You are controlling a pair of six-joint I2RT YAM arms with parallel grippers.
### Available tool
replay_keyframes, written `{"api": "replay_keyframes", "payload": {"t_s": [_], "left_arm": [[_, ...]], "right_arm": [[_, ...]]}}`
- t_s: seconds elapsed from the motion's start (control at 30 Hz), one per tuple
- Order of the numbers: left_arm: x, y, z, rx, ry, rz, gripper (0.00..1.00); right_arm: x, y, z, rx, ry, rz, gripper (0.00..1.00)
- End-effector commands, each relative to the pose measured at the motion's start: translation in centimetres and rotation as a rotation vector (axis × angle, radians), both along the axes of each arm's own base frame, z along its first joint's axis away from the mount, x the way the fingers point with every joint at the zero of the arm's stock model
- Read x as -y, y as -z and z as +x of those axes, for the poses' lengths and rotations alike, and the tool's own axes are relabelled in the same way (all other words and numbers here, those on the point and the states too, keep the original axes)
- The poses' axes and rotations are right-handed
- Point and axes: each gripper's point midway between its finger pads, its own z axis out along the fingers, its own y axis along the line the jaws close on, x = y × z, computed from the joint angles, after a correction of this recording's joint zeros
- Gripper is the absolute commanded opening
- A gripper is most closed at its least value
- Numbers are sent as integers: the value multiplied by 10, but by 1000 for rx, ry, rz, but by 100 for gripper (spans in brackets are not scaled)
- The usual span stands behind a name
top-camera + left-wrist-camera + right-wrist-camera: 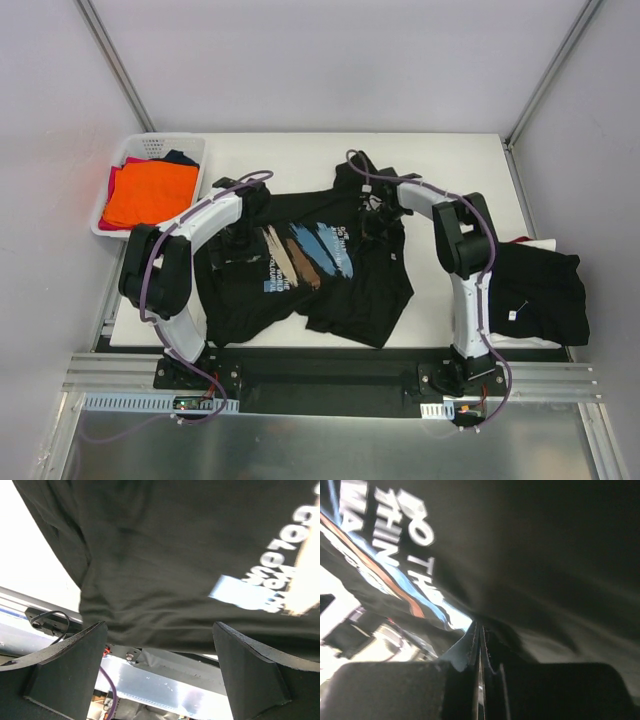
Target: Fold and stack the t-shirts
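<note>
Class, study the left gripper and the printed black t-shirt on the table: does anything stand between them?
Nothing visible does. The left gripper hangs open right at the printed t-shirt, and the shirt's own black cloth shows between its jaws and beyond them.

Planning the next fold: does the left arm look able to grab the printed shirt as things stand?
Likely yes: the left gripper hangs open right above the printed shirt, nothing between.

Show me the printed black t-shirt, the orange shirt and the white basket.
printed black t-shirt (305,258), top view, on its brush-stroke print.
orange shirt (150,192), top view, middle of the orange cloth.
white basket (190,140), top view, far rim near its right corner.
</note>
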Motion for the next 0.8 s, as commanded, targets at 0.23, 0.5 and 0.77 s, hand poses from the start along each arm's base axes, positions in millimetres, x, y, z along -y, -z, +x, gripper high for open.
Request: {"api": "replay_keyframes", "payload": {"t_s": [0.23,0.5,0.77], "left_arm": [[3,-8,12,12,5,8,87],[7,-13,40,39,28,33,87],[17,7,30,-21,-7,-15,89]], "right_arm": [[82,2,46,44,208,-66,1],[62,-38,49,106,186,29,4],[40,-120,37,204,157,175,27]]}}
